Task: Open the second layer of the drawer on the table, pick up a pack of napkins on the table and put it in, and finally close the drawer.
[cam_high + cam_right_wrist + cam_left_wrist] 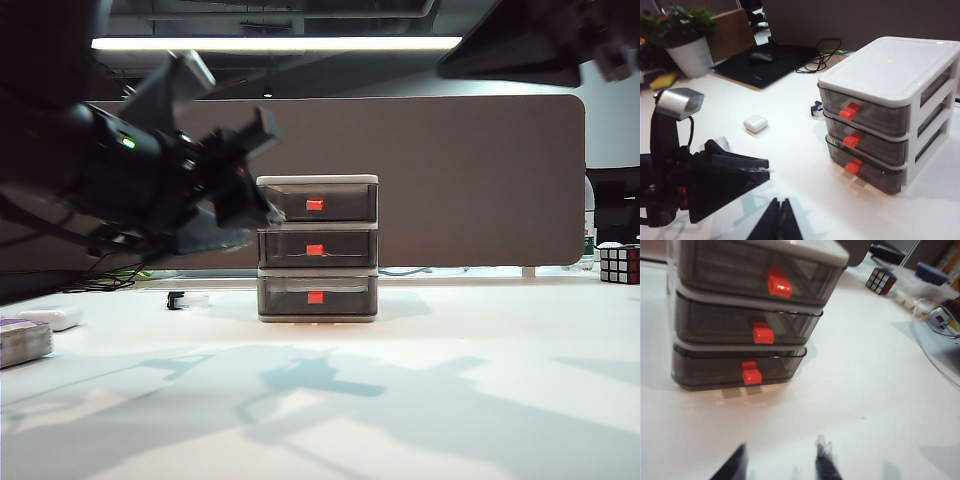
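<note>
Before the drawer point(750, 315), left hand point(782, 465) parted, right hand point(780, 222) shut over bare table point(865, 390)

Bare table point(865, 390) fronts the drawer point(747, 310); left hand point(780, 465) nears.

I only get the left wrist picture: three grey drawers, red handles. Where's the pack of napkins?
Observer: The pack of napkins lies at the table's left edge in the exterior view, far from the drawer.
Operator: Where's my gripper?
Observer: The left gripper, jaws open, hangs above the table at the drawer's left.
Operator: The other arm?
Observer: The right gripper, jaws shut, hovers above the table, angled toward the drawer's front.
</note>
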You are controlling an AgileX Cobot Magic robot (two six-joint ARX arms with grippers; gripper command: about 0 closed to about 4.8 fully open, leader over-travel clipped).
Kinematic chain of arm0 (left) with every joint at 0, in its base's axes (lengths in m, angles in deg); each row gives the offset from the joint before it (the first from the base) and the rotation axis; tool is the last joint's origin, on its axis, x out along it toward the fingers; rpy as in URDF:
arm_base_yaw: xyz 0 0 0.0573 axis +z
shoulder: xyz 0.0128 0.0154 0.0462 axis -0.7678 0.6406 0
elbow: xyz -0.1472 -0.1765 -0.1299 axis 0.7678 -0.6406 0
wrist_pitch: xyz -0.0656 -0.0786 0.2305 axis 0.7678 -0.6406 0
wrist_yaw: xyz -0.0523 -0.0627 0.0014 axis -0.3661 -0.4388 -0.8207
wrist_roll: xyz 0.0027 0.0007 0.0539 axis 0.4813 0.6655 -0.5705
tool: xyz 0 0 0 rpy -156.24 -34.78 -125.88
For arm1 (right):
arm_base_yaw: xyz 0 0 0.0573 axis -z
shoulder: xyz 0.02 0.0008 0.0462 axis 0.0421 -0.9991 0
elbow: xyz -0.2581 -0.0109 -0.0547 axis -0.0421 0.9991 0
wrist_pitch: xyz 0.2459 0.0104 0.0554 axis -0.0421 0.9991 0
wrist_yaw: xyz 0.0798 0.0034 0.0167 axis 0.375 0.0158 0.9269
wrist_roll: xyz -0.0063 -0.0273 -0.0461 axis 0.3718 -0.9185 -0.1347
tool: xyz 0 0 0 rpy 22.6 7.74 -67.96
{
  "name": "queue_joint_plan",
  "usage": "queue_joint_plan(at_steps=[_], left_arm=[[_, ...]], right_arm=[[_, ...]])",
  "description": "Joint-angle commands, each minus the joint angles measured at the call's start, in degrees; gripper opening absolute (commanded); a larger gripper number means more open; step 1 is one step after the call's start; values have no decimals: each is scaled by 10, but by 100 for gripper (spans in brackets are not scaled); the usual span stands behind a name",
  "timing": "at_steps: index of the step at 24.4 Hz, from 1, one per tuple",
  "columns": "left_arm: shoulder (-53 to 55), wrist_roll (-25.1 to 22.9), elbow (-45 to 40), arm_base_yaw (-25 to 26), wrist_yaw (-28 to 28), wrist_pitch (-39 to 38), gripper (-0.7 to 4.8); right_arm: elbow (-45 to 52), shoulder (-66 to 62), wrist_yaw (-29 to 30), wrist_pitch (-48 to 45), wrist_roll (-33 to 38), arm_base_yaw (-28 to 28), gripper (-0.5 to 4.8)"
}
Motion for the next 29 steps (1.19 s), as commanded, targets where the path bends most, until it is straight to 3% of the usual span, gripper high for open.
queue_joint_plan(at_steps=[1, 3, 6, 13, 16, 21, 29], left_arm=[[33, -2, 31, 2, 2, 24, 160], [47, -2, 54, 1, 2, 25, 160], [82, -43, 93, -4, 18, 27, 161], [165, -127, 169, -33, 166, 33, 161], [208, -128, 187, -36, 169, 59, 160], [248, -126, 212, -39, 245, 61, 150], [284, -120, 282, -42, 240, 36, 152]], right_arm=[[-37, -66, 5, -11, -33, 2, -5], [-53, -112, 6, -35, -33, 8, -5], [-73, -171, 7, -75, -38, 12, -5], [-155, -289, 112, -75, -45, 71, -5], [-181, -322, 175, -75, -45, 100, -5], [-229, -374, 256, -78, -48, 116, -5], [-258, -421, 275, -82, -52, 116, -5]])
